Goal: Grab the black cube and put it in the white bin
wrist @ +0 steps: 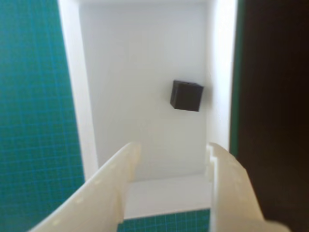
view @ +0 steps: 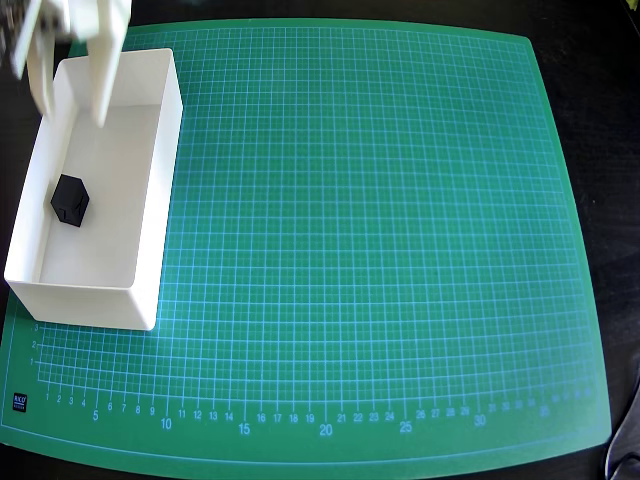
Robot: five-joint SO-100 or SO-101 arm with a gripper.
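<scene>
The black cube lies on the floor of the white bin, near the bin's left wall in the overhead view. In the wrist view the black cube rests close to the right wall of the white bin. My gripper hovers over the bin's far end, open, with nothing between its pale fingers. From the wrist view the gripper stands clear of the cube, which sits beyond the fingertips.
The bin stands on the far left part of a green cutting mat with a printed grid. A dark table surface runs along the bin's outer side. Nothing else stands on the mat.
</scene>
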